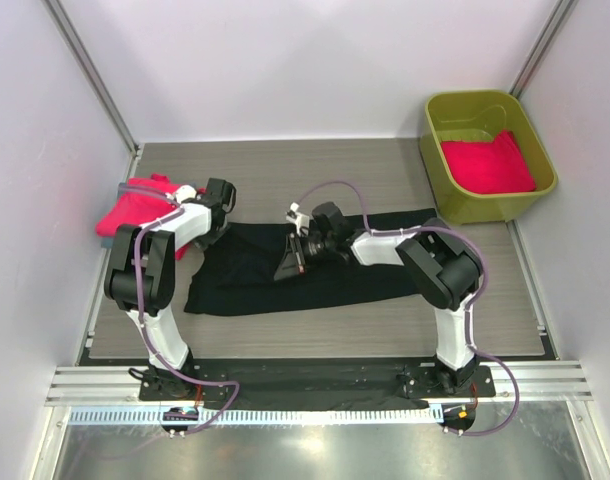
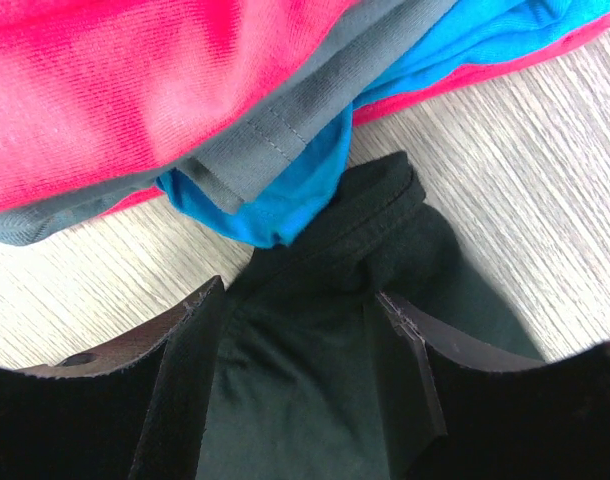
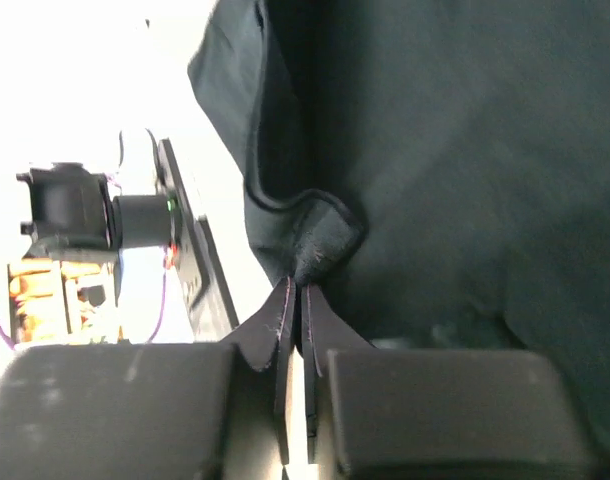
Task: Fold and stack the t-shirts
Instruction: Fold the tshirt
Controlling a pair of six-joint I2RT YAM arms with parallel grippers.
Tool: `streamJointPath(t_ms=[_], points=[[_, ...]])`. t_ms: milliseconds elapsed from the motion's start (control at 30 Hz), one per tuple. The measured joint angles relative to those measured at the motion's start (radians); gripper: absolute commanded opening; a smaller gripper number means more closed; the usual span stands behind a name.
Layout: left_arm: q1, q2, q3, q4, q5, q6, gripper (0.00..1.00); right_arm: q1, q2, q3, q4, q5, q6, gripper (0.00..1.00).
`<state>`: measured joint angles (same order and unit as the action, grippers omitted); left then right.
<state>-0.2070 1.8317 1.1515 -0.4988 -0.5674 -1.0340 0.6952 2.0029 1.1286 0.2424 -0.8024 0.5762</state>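
A black t-shirt (image 1: 255,280) lies spread across the middle of the table. My right gripper (image 1: 297,252) is shut on a bunched fold of its edge (image 3: 325,240), which tents up a little off the table. My left gripper (image 1: 223,205) is at the shirt's upper-left corner. Its jaws (image 2: 297,292) stand open astride the black cloth (image 2: 385,220) without pinching it. Just beyond them is a pile of t-shirts (image 1: 135,205): hot-pink (image 2: 105,90) on top, a grey layer (image 2: 275,130) and a blue one (image 2: 285,200) poking out underneath.
An olive-green tub (image 1: 545,165) stands at the back right with a hot-pink t-shirt (image 1: 488,163) inside. White walls close in the table on three sides. A metal rail (image 1: 315,385) runs along the near edge by the arm bases.
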Motion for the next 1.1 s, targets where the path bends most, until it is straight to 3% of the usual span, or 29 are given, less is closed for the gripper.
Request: streamJointPath(t_ms=[267, 300, 367, 633, 733, 1100], points=[[0.000, 0.000, 0.000, 0.000, 0.000, 0.013, 0.59, 0.029, -0.089, -0.160, 0.010, -0.016, -0.010, 0.41], [0.000, 0.000, 0.000, 0.000, -0.001, 0.016, 0.59, 0.032, -0.103, -0.170, -0.002, -0.018, -0.018, 0.53], [0.000, 0.000, 0.001, 0.000, -0.001, 0.021, 0.59, 0.036, -0.130, -0.176, -0.029, -0.016, -0.039, 0.58], [0.000, -0.006, 0.004, 0.000, -0.002, 0.030, 0.59, 0.037, -0.214, -0.119, -0.119, 0.047, -0.090, 0.61], [-0.001, -0.037, 0.000, 0.000, -0.004, 0.041, 0.61, 0.037, -0.199, -0.048, -0.117, 0.079, -0.070, 0.67], [-0.038, -0.270, -0.040, -0.025, 0.019, 0.016, 0.65, 0.037, 0.051, 0.131, 0.051, 0.093, 0.094, 0.67]])
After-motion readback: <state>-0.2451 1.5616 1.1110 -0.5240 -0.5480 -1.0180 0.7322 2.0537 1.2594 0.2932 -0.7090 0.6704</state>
